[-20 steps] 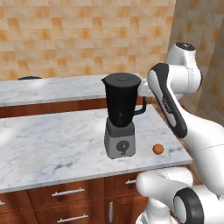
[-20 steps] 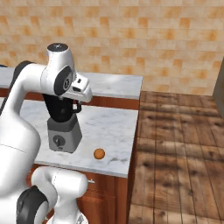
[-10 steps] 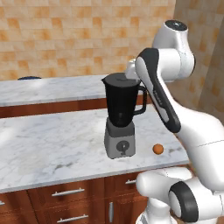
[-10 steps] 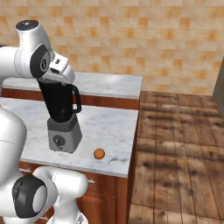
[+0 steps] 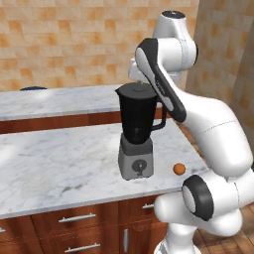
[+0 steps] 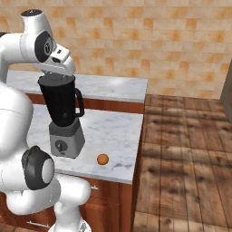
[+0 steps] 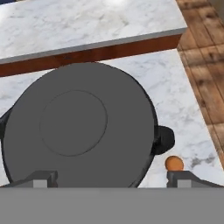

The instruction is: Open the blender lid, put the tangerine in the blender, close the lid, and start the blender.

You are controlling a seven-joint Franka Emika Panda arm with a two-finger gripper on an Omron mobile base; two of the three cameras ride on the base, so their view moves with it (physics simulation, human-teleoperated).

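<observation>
Raised since 0.5 s ago, gripper [image 7: 111, 177] hovers over lid [image 7: 78, 127] on blender [image 5: 137, 131], jaws wide; tangerine [image 6: 103, 159] near counter's [image 5: 59, 163] front edge.

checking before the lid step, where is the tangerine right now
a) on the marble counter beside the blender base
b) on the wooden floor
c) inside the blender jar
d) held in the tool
a: the tangerine sits on the marble counter apart from the base of the blender, and the blender lid covers the jar, so it cannot be inside.
</observation>
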